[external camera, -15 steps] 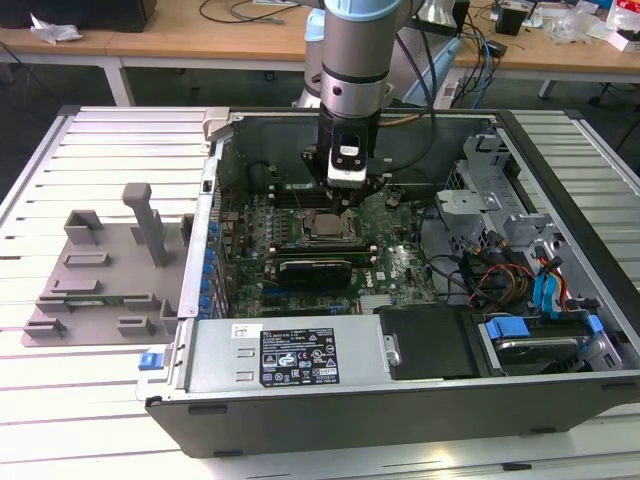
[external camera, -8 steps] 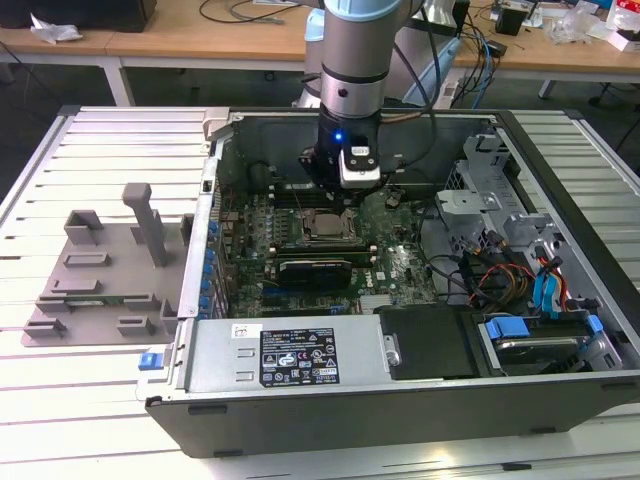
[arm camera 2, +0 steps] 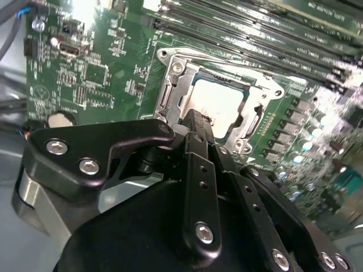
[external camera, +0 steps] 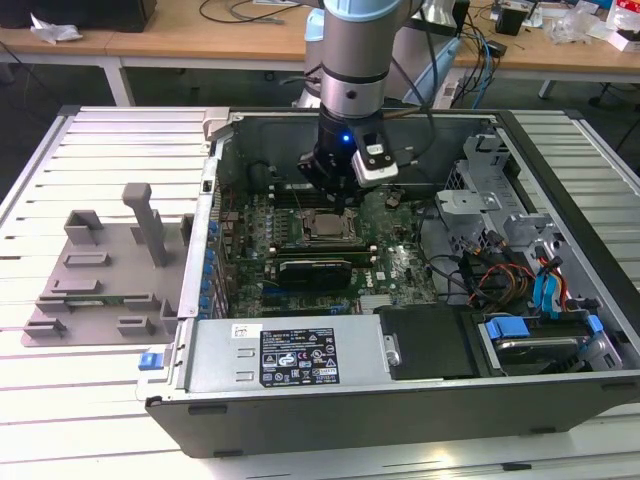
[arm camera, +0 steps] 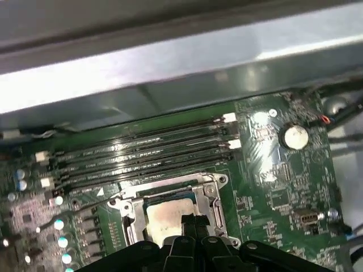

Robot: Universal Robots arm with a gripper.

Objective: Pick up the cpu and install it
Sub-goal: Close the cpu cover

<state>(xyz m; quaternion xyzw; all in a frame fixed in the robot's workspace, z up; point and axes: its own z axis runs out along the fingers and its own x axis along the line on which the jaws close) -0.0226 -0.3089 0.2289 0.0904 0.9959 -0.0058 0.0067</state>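
One arm [external camera: 351, 45], silver-grey, standing near vertical from the upper edge of the exterior view. Wrist [external camera: 343, 132] black, with a small blue light lit on its face. Pale grey-white module [external camera: 375, 163] fixed to the wrist on the side toward the exterior view's right. Gripper [external camera: 328, 192] black, pointing straight down. Fingers [arm camera 2: 195, 136] narrow and black, closed against each other with a thin seam between them in the first wrist view, tips meeting as one slim bar in the second wrist view. Linkage plates [arm camera 2: 102, 148] black, angular, fastened with silver screws, spread to either side of the fingers.
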